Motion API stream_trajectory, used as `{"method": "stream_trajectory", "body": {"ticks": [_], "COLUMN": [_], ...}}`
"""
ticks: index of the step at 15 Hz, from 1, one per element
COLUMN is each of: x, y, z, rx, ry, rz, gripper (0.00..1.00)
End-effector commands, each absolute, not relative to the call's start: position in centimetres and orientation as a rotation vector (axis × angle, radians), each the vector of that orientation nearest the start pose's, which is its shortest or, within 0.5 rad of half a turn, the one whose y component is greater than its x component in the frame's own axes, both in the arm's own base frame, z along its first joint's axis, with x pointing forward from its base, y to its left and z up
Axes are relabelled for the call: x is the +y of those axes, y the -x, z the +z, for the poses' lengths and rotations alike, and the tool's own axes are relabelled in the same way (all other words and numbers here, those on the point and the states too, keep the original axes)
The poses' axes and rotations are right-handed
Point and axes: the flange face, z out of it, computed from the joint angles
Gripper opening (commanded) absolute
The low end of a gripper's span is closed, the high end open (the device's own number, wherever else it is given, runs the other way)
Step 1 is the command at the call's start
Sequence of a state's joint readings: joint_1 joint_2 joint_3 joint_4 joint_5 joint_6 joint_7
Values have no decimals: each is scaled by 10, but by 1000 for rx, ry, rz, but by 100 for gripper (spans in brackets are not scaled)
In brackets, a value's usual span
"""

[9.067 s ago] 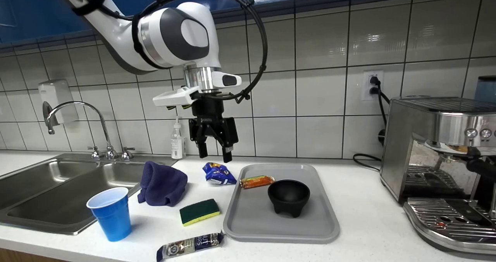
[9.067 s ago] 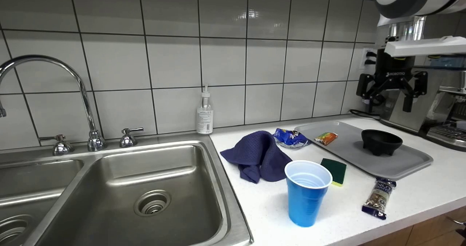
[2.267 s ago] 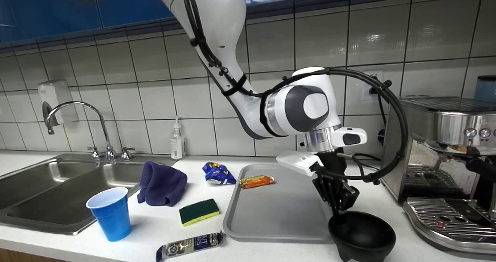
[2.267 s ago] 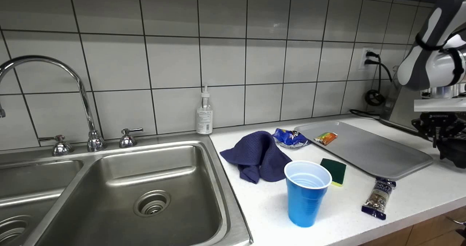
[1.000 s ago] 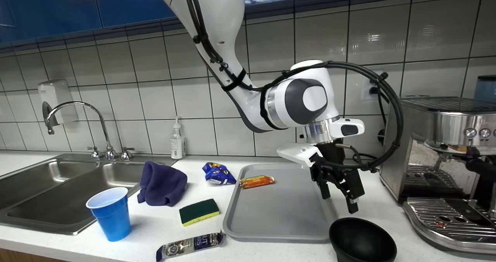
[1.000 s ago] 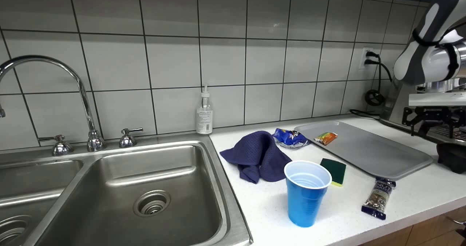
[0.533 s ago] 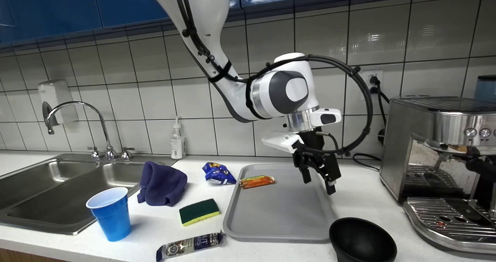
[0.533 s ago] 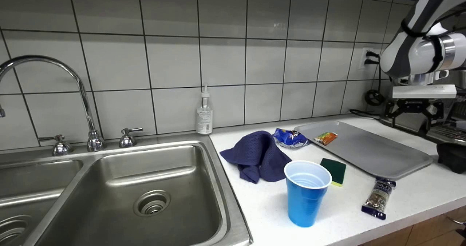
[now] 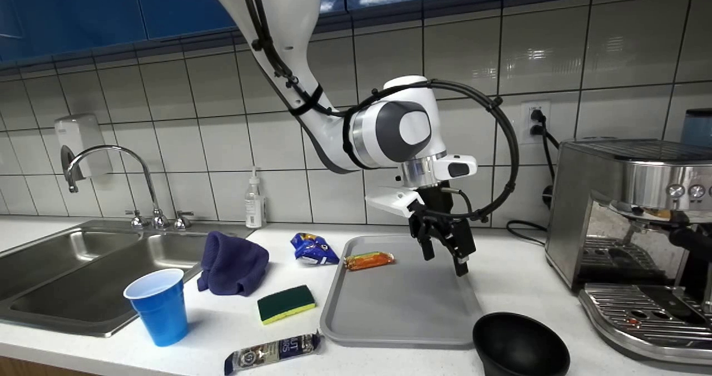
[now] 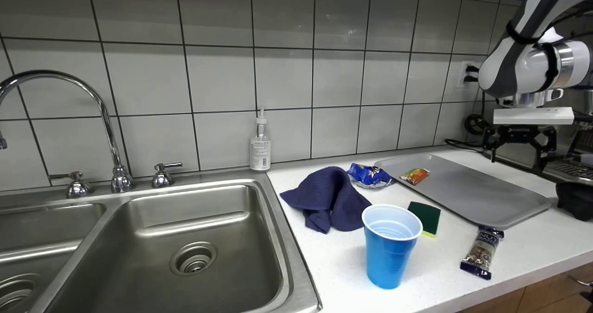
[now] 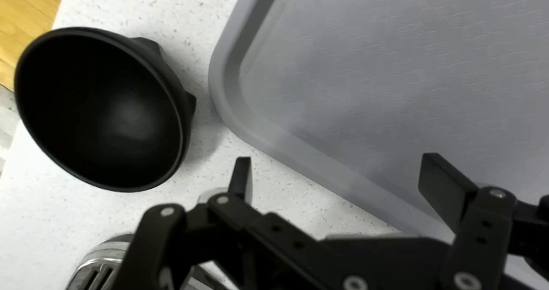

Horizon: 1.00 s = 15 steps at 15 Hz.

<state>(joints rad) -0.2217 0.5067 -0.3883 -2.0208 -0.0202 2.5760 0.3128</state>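
**Bowl (image 9: 520, 345) let go on the bench (image 9: 512, 278)**

In an exterior view, the fingers (image 9: 428, 249) stood wide with nothing between them. Moments earlier they had been clamped on the bowl's rim; since then they had parted, lifted and drawn back over the edge of the tray (image 9: 400, 309). The bowl, at first on the tray, now sat below the fingers and nearer the camera, which suggested that its move onto the bench was done. An orange packet (image 9: 369, 261) lay leftward of them on the tray; the coffee machine (image 9: 656, 170) stood to their right. The bowl's feet were cut off by the frame.

In an exterior view, the sponge (image 10: 425, 216) and cup (image 10: 391, 248) were well apart from the fingers. The bowl was cut off at the side, and the dark tips were hard to pick out.

In the wrist view, one tip hung over the bench, its partner over the tray. The bowl stood upright, apart from both fingers and tray, its inside too dark to read fully. The fingers hid most of the coffee machine.
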Motion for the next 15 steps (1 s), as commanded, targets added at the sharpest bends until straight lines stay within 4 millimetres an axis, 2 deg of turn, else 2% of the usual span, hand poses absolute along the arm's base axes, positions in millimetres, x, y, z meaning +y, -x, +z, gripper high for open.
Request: {"method": "stream_trajectory", "body": {"ticks": [1,3,7,15], "x": [-345,-345,-332,-284], "y": [-506,-506,-508,-530], "z": [222,222,221,215], "rx": [1384,1384,1531,1706], "ry": [3045,3045,2945,2816], "rz": [-89,-89,-87,-112], "gripper": [100,100,100,100]}}
